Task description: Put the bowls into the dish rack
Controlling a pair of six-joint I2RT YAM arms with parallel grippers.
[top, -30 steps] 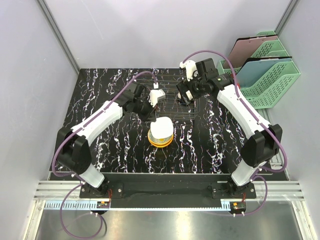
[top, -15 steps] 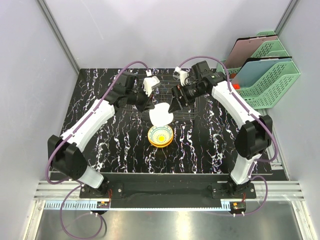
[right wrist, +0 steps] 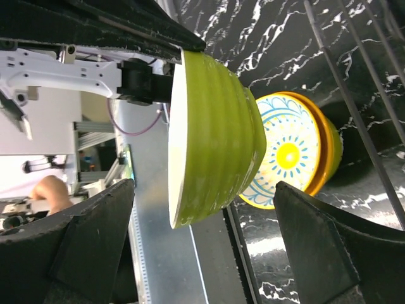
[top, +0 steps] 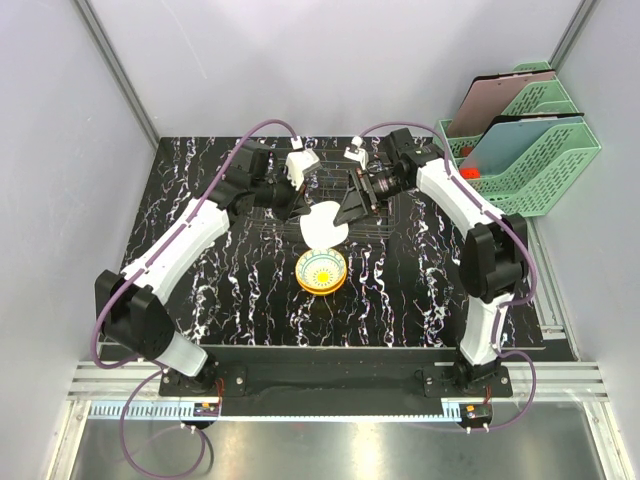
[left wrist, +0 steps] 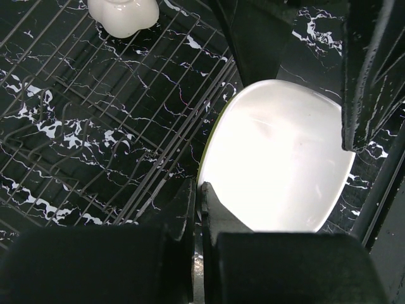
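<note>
My left gripper (top: pixel 301 211) is shut on the rim of the lime green bowl (top: pixel 323 225), which is white inside, and holds it tilted on edge above the table at the front of the wire dish rack (top: pixel 378 222). In the left wrist view the gripper (left wrist: pixel 201 191) pinches the bowl (left wrist: pixel 285 171) beside the rack (left wrist: pixel 107 120). My right gripper (top: pixel 351 210) is open next to the bowl. In its own view the gripper (right wrist: pixel 209 253) straddles the bowl's (right wrist: pixel 218 133) lower edge without touching. A yellow patterned bowl (top: pixel 321 269) sits stacked in the orange bowl (right wrist: pixel 329 149) below.
Green mesh file trays (top: pixel 535 160) and a pink one (top: pixel 495 95) stand at the back right, off the black marbled table (top: pixel 220 290). A small white rounded object (left wrist: pixel 123 14) sits at the rack's far side. Grey walls close in the left and back.
My left gripper lifted the lime green bowl off the stack, uncovering the patterned bowl, and tilted it toward the rack. My right gripper swung down and in beside the bowl.
</note>
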